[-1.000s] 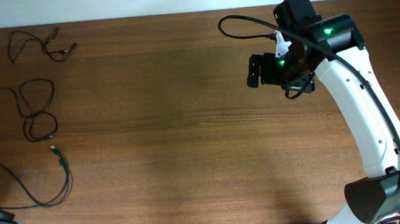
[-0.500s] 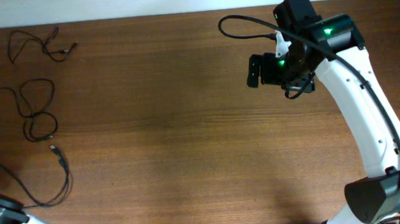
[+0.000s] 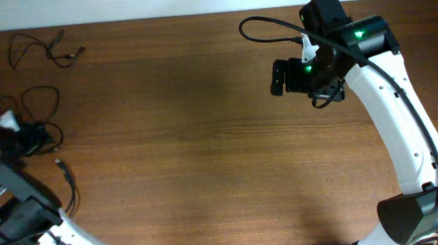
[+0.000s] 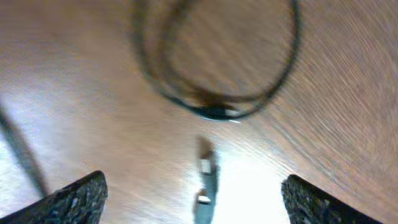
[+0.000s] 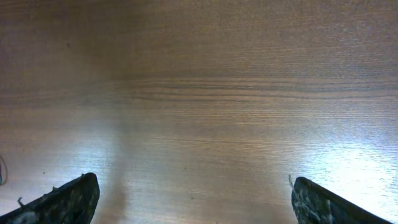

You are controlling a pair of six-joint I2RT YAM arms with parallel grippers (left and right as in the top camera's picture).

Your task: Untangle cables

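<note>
Thin black cables lie at the table's far left. One small cable [image 3: 47,48] lies loose at the top left. A looped cable [image 3: 41,95] lies below it, and another cord [image 3: 70,187] with a plug end curves further down. My left gripper [image 3: 28,140] is over the looped cable, open. The left wrist view is blurred and shows a cable loop [image 4: 217,93] and a plug end [image 4: 207,180] on the wood between my open fingers [image 4: 193,199]. My right gripper [image 3: 279,78] is open and empty above bare wood at the upper right; its fingers [image 5: 193,199] frame only table.
The wooden table [image 3: 189,140] spans the view. The white right arm [image 3: 388,103] reaches in from the lower right, with a thick black cable looping near its wrist. The left arm [image 3: 24,213] comes in from the bottom left corner.
My left arm has swung up from the bottom left corner to the looped cable at the left edge. The right arm has not moved.
</note>
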